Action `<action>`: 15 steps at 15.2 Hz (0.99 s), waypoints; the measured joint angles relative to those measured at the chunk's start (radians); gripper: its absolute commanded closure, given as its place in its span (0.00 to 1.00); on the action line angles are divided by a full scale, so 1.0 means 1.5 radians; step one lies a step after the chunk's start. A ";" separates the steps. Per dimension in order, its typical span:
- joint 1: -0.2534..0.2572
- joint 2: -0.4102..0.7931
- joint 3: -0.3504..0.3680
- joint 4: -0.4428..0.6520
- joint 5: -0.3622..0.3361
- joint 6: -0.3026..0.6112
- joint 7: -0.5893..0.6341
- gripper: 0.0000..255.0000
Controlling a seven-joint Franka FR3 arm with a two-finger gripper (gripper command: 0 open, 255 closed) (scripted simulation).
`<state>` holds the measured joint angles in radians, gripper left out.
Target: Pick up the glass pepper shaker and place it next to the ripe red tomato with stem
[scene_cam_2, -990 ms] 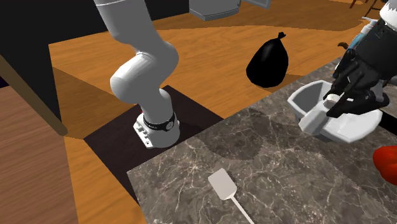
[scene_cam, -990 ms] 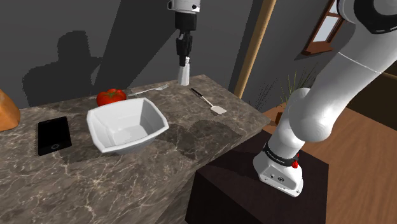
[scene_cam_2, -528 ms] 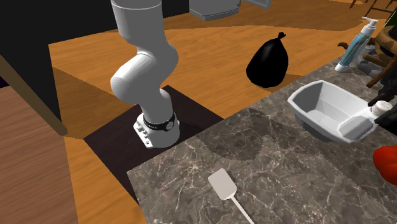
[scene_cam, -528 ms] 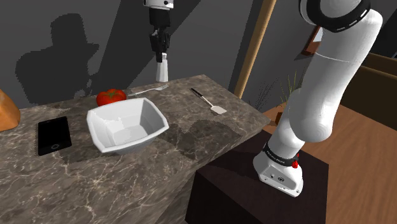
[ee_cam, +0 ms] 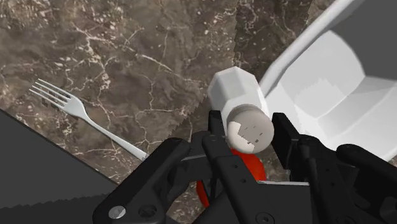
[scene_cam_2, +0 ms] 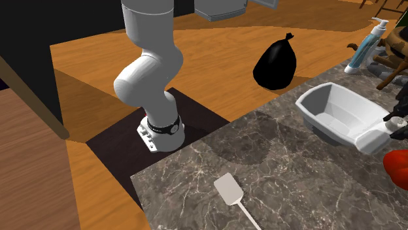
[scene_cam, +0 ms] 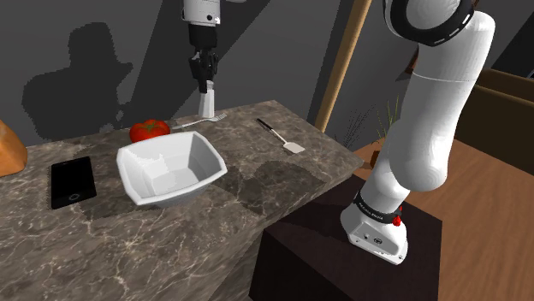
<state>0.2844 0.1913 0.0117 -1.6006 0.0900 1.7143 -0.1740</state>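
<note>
the claw (scene_cam: 204, 85) is clamped on the pale shaker (scene_cam: 206, 104), low over the tabletop (scene_cam: 257, 175) near the red tomato (scene_cam: 149, 129).

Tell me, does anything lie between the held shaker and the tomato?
No: the fork lies flat on the counter beside the tomato, off to one side of the shaker clasped in the gripper. The bowl also stands close to the tomato.
</note>
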 measured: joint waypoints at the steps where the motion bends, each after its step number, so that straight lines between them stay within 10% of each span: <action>1: 0.000 0.000 0.000 -0.010 0.000 0.009 -0.001 1.00; 15: 0.001 0.022 0.001 -0.106 0.003 0.127 -0.010 1.00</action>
<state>0.2863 0.2237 0.0127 -1.7596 0.0938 1.9052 -0.1892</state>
